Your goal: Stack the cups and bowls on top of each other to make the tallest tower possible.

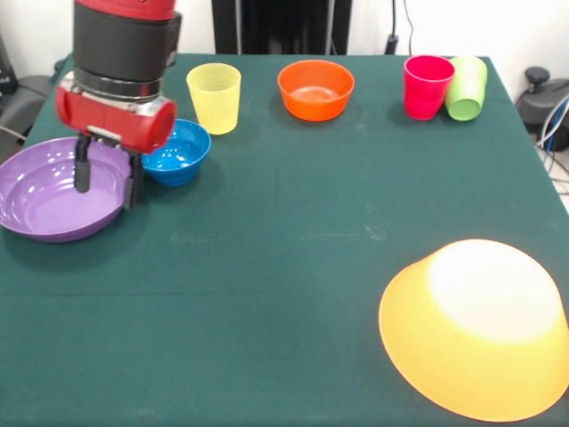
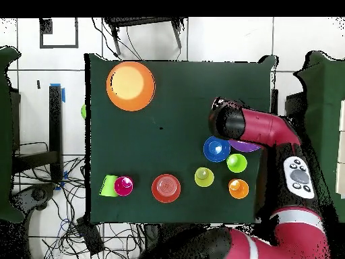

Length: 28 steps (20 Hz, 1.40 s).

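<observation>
My gripper (image 1: 108, 178) is open and hangs low over the right rim of the wide purple bowl (image 1: 53, 191) at the table's left. One finger (image 1: 83, 169) is inside the bowl and the other is at its rim. The small blue bowl (image 1: 178, 151) sits just right of the gripper. The yellow cup (image 1: 214, 96), the red-orange bowl (image 1: 316, 89), the red cup (image 1: 427, 86) and the leaning lime green cup (image 1: 467, 86) stand along the far side. The large orange-yellow bowl (image 1: 476, 329) lies upside down at the near right. The overhead view shows a green cup (image 2: 236, 162) and an orange cup (image 2: 238, 188) beside the arm.
In the overhead view my arm (image 2: 259, 128) covers most of the purple bowl (image 2: 246, 146). A small green shape (image 2: 83, 111) shows just off the table's left edge there. Cables lie on the floor around the table.
</observation>
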Each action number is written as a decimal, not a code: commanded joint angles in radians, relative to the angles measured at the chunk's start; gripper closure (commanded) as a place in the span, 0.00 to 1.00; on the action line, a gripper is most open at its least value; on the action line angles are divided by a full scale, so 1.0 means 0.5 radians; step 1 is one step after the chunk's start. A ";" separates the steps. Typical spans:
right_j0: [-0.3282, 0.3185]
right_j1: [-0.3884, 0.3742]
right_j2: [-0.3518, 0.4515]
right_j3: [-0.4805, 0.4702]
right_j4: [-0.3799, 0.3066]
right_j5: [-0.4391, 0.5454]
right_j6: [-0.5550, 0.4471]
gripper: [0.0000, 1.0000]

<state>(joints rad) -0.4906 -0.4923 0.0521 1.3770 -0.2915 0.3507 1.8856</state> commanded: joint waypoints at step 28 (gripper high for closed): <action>-0.139 0.257 0.338 -0.250 -0.628 0.267 -0.408 0.00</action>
<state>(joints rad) -0.5773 -0.3974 0.1989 1.3128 -0.5097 0.3650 1.8856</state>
